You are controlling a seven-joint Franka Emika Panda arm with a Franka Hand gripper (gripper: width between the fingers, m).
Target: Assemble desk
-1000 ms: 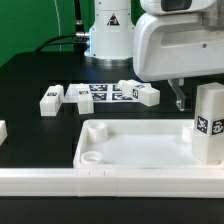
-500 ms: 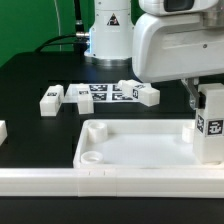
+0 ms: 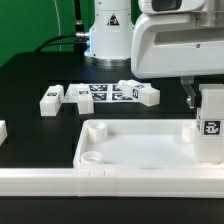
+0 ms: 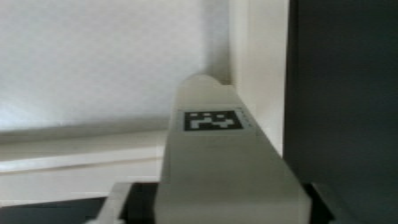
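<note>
Currently, a white tagged leg point(image 3: 211, 128) is held upright, pinched by the gripper point(image 3: 206, 98), at the corner of the desk top point(image 3: 135, 150) on the exterior view's right. If lowered off-centre or tilted, it could be jammed or knocked over.

readable text: none | upright leg point(image 3: 211, 145): black-and-white square code tag point(image 3: 211, 127), pattern only | wrist view: same kind of tag point(image 4: 214, 121) on leg face | loose legs point(image 3: 145, 95) on surface point(image 3: 40, 65): similar tags, no letters or digits
</note>
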